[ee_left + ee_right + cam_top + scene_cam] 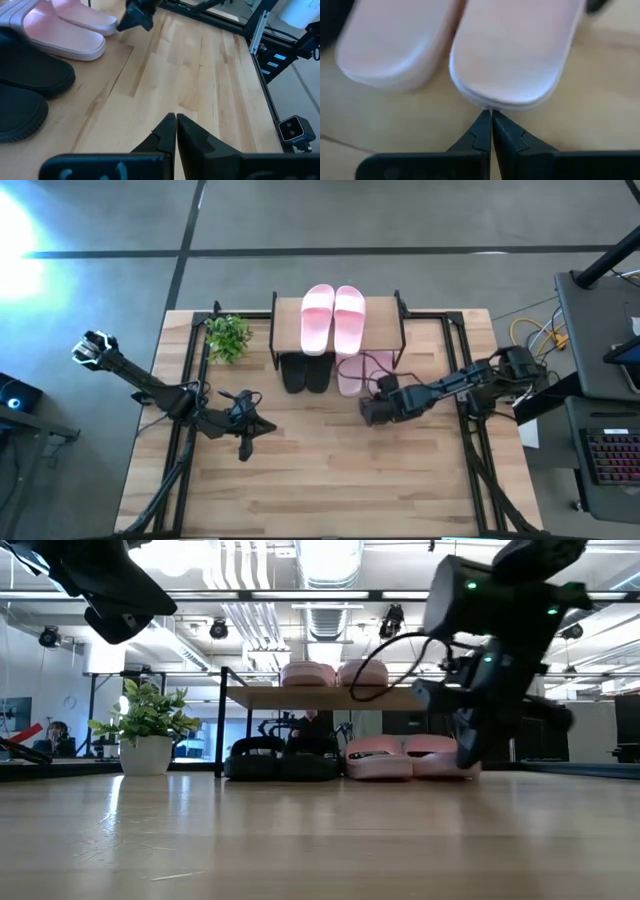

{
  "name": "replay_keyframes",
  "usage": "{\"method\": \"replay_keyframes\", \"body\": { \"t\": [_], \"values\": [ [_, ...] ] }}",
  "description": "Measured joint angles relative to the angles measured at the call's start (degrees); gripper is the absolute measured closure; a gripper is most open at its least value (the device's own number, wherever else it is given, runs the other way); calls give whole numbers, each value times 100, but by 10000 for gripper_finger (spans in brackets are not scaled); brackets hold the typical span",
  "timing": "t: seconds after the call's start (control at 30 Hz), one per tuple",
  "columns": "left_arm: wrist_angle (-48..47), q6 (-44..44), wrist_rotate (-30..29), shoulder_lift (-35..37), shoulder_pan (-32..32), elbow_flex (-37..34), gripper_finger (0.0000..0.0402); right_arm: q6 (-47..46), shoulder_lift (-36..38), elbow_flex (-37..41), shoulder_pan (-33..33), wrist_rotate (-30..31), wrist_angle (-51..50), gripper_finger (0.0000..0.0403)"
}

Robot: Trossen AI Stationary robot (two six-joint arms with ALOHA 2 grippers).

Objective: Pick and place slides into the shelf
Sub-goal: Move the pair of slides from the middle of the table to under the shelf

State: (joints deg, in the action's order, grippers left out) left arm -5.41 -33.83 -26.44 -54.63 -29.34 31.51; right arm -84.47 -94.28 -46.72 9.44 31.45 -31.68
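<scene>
From above, the shelf (337, 330) stands at the far middle of the desk (320, 480). Two pink slides (334, 318) lie side by side on its top board. On its lower level, two black slides (305, 372) sit to the left and two more pink slides (352, 373) to the right, heels sticking out toward the near edge. That makes six slides: four pink, two black. A potted plant (228, 337) stands just left of the shelf. The right gripper (372, 412) is low, just in front of the lower pink pair; the left gripper (246, 442) waits over bare desk, well apart from the shelf.

From desk height, the same loading shows: pink pair on top (335, 673), black pair (282, 761) and pink pair (410, 757) beneath.

The left wrist view shows its jaws closed tip to tip on nothing.

The right wrist view shows its jaws pressed together, tips right at the heel edge of one pink slide (515, 55), another pink slide (395, 50) beside it.
</scene>
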Motion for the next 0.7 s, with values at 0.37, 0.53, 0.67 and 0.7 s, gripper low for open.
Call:
{"method": "replay_keyframes", "body": {
  "t": [0.37, 0.53, 0.67, 0.7],
  "values": [
    [-7, -25, 0, 0, 0, 0, 402, 997, 28, -144, -170, -1213, 574, 394],
    [-5, -25, 0, 1, 0, 0, 402, 705, 35, -188, 461, -1098, 1334, 394],
    [-5, -25, 0, 0, 0, 0, 402, 365, -104, -179, 524, -536, 1389, 394],
    [-4, -25, 0, 0, 0, 0, 402, 361, -152, -179, 452, -490, 1417, 394]
  ]
}}
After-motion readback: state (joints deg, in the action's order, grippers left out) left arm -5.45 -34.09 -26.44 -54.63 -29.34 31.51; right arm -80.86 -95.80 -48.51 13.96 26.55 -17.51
